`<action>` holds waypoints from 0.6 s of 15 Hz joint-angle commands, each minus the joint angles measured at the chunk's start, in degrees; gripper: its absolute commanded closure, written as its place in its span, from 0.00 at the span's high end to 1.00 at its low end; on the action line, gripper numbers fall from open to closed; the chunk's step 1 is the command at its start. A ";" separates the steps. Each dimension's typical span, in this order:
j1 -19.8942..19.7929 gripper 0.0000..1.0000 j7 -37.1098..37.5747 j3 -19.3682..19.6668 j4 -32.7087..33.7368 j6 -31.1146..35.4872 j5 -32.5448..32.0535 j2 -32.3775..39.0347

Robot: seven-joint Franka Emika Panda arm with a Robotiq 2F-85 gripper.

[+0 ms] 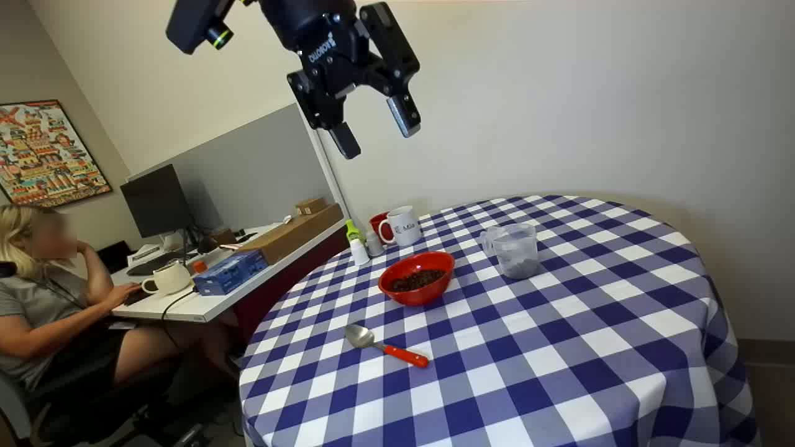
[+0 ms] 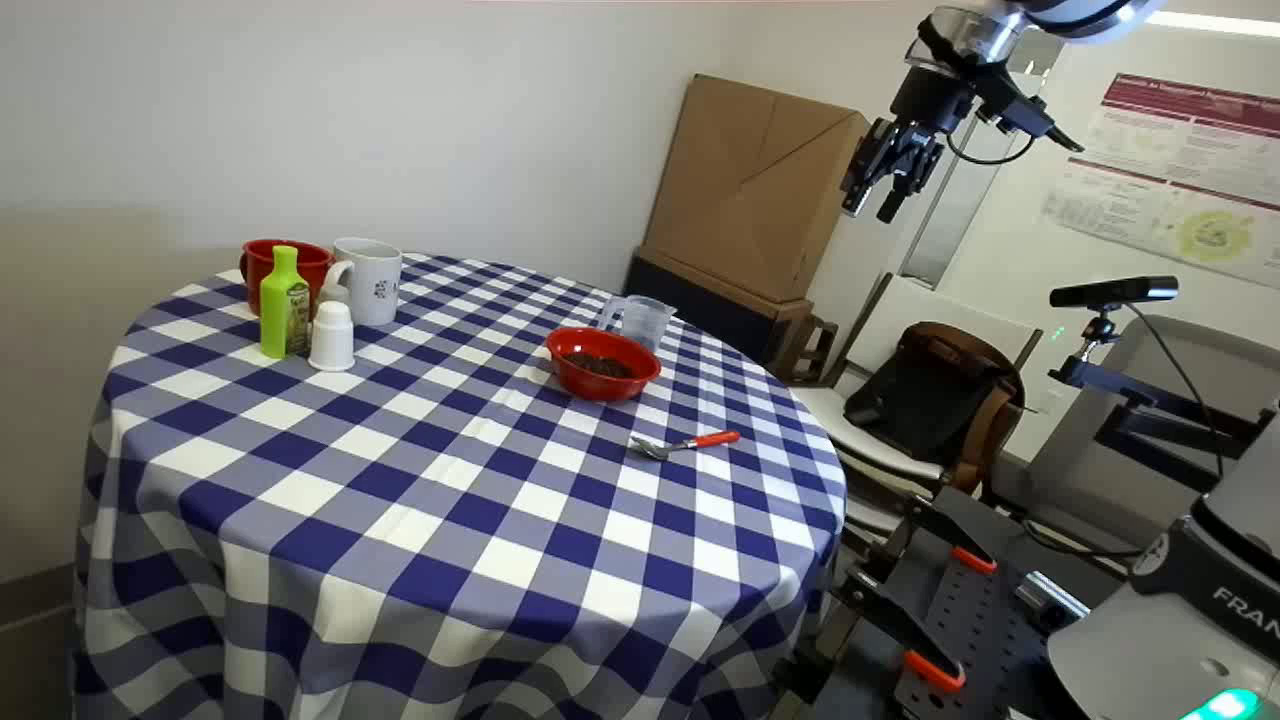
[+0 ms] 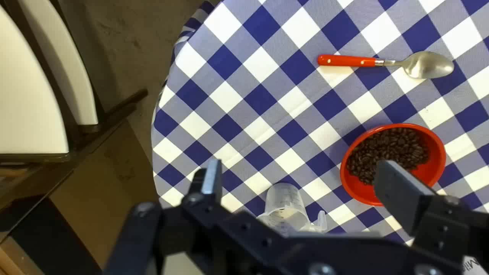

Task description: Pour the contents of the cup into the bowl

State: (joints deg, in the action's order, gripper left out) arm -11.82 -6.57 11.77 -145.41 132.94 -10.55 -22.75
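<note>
The cup is a clear plastic measuring cup with a handle, upright on the checked tablecloth in both exterior views and below my jaws in the wrist view. I see no contents in it clearly; its near part is hidden by my gripper. The glossy red bowl stands beside the cup, apart from it, and holds dark brown beans. My gripper is open and empty, high above the table. One finger covers part of the bowl in the wrist view.
A spoon with a red handle lies near the bowl. A white mug, a red mug, a green bottle and a white shaker stand grouped at the table's far side. A person sits at a desk.
</note>
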 commanded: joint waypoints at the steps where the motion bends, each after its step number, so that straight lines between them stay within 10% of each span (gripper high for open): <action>1: -0.24 1.00 -0.11 -0.24 0.08 -0.11 0.15 0.02; 9: 3.97 1.00 -17.48 2.71 6.08 0.14 2.39 7.88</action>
State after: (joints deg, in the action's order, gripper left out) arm -10.61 -15.05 12.28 -144.34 133.00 -10.29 -21.24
